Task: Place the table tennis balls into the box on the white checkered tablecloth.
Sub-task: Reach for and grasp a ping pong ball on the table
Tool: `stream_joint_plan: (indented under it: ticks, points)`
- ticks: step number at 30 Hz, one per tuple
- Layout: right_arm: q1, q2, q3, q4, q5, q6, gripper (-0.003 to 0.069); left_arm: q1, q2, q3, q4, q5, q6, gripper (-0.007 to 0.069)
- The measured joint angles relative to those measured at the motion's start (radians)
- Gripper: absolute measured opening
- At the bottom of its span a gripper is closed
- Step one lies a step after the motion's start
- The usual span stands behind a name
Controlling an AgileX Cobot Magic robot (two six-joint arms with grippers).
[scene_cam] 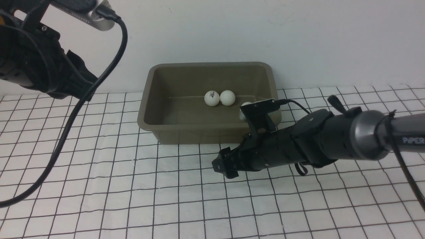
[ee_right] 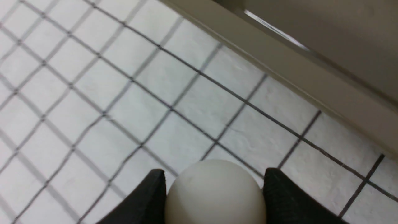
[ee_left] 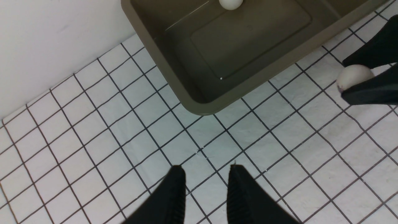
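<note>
Right gripper (ee_right: 214, 171) clamped on ball (ee_right: 214, 194), well above cloth (scene_cam: 99, 186), just outside box (scene_cam: 206, 134) front wall. Two balls (scene_cam: 212, 98) touching inside box; third ball (scene_cam: 245, 106) part-hidden. Left gripper (ee_left: 205, 169) partly open, empty, above cloth.

Looks like a robot lab test setup. Bare white wall (scene_cam: 315, 39) right behind the box (scene_cam: 143, 109), grid tablecloth (scene_cam: 99, 199) spread under the box, black robot arm (scene_cam: 36, 63) left of the box trailing a loose cable (scene_cam: 83, 103), second arm (scene_cam: 332, 139) right of the box, marked PIPER.
</note>
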Motion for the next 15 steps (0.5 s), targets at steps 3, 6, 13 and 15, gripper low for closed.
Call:
stream_joint_plan:
  ticks: [3, 6, 13, 15]
  points:
    - [0.0, -0.067, 0.0, -0.091, 0.045, 0.067, 0.0363, 0.0, 0.0, 0.0, 0.0, 0.0, 0.0, 0.0174]
    - [0.0, -0.135, 0.0, -0.177, 0.074, 0.126, 0.0363, 0.0, 0.0, 0.0, 0.0, 0.0, 0.0, 0.0174]
    - [0.0, -0.2, 0.0, -0.232, -0.024, 0.153, 0.0363, 0.0, 0.0, 0.0, 0.0, 0.001, 0.0, 0.0174]
    - [0.0, -0.192, 0.0, -0.234, -0.075, 0.152, 0.0363, 0.0, 0.0, 0.0, 0.0, 0.001, 0.0, 0.0174]
